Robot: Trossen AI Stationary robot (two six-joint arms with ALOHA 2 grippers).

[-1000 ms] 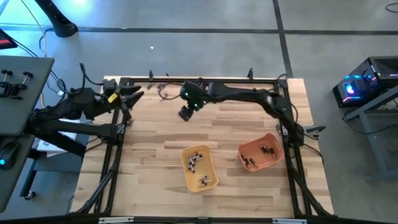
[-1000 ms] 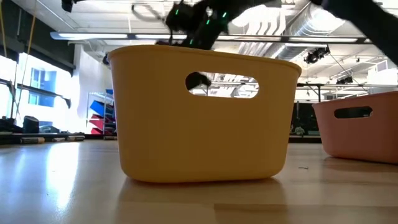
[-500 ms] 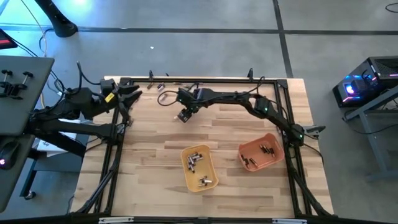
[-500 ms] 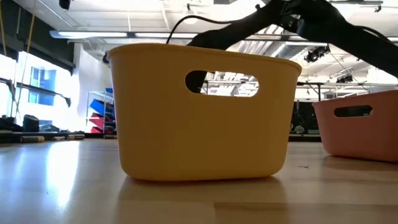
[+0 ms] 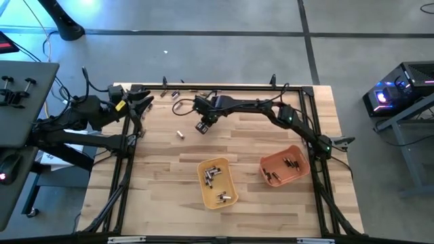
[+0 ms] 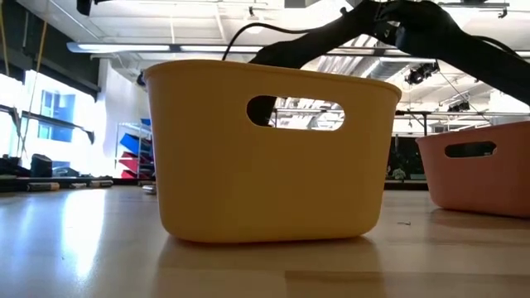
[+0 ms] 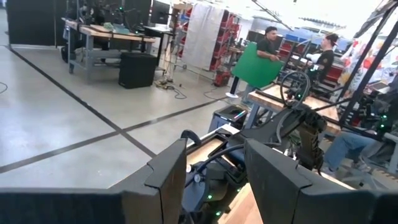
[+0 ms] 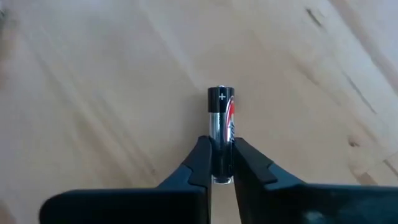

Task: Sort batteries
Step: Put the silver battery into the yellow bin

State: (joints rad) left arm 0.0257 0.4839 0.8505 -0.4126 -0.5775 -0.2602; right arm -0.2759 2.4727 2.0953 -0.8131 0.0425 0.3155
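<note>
My right gripper (image 5: 202, 127) reaches to the far middle of the table and is shut on one battery (image 8: 221, 115), silvery with a dark plus end. Another battery (image 5: 180, 134) lies loose on the wood just to its left. More batteries lie in the yellow tray (image 5: 217, 183) and the orange tray (image 5: 285, 167) near the front. My left gripper (image 5: 146, 102) hangs open, level, at the far left corner with nothing between its fingers (image 7: 168, 180). My right gripper pinches the battery's near half (image 8: 221, 155) between its two fingertips (image 8: 202, 163). The fingers slant down from the table's right side and run roughly along the battery, whose plus end (image 8: 221, 96) sticks out beyond them. Whether the battery rests on the wood, I cannot tell.
The yellow tray (image 6: 265, 149) fills the low view, and the orange tray (image 6: 480, 165) stands to its right. Cables (image 5: 182, 103) and small parts lie along the far edge. Bare wood lies between the trays and my right gripper. People stand in the room behind.
My right gripper has come down to the table, shifted a little toward the left edge and shut on a battery. A second battery now lies on the wood left of the gripper, where none showed before.
</note>
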